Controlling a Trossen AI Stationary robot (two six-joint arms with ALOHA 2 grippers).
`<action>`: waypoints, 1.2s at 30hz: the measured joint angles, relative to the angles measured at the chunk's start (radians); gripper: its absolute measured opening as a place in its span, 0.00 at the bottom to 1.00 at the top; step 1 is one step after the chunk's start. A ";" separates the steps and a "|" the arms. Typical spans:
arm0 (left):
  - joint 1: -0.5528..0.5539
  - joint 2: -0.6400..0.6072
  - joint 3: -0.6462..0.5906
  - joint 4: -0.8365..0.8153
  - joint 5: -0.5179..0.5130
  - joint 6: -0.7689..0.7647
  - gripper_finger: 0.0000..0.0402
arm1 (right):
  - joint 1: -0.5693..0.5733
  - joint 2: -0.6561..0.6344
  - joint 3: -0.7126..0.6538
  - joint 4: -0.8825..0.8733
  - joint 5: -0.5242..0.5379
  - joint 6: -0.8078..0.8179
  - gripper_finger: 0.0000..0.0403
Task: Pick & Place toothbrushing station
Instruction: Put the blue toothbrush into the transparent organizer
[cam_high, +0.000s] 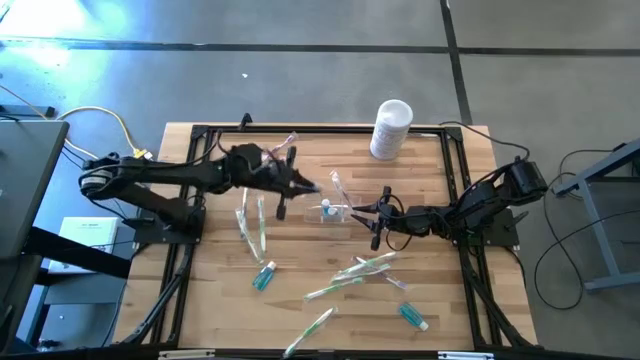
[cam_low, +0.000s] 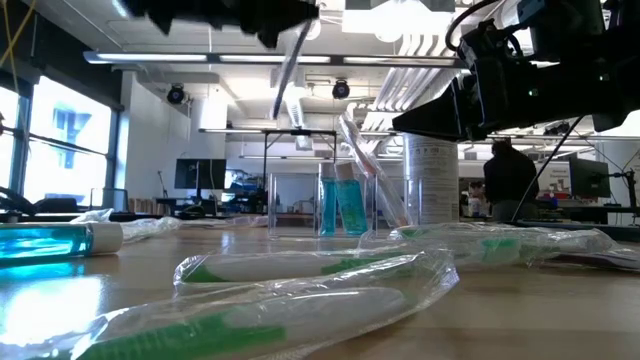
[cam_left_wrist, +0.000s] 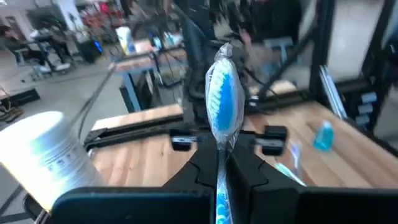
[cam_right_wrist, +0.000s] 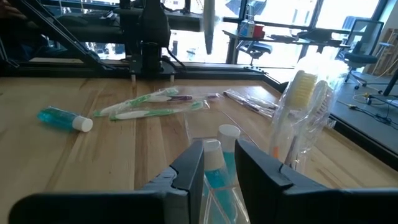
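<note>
A clear plastic cup stands upright on the table's middle, with two teal tubes and two wrapped toothbrushes leaning out of it. My right gripper reaches it level from the table's right side, shut on it. My left gripper hovers above the table just left of the cup, shut on a white-blue toothbrush in a clear wrapper. In the low view that toothbrush slants down from the gripper, clear of the table. My left gripper pinches the wrapped toothbrush's handle between its two fingers. The brush runs across the fingers, and its bristle head sticks up above them. It is lifted clear of the table. My right gripper has the clear cup's near side between its two fingers, level, from the table's right. The see-through wall hides whether one finger is inside. The cup stands upright on the table.
A white canister stands at the far edge. Wrapped toothbrushes lie loose at the left, right of middle and near the front edge. Teal tubes lie on the wood. A black rail frames the table.
</note>
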 joint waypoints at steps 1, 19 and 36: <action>0.028 0.001 -0.041 0.075 0.032 -0.032 0.00 | 0.000 0.000 0.000 -0.001 0.000 0.000 0.21; 0.158 0.267 -0.271 0.807 0.109 -0.327 0.00 | -0.073 0.000 0.000 -0.004 -0.031 0.097 0.21; 0.198 0.498 -0.215 0.889 0.147 -0.421 0.03 | -0.073 0.000 0.000 -0.042 -0.031 0.101 0.21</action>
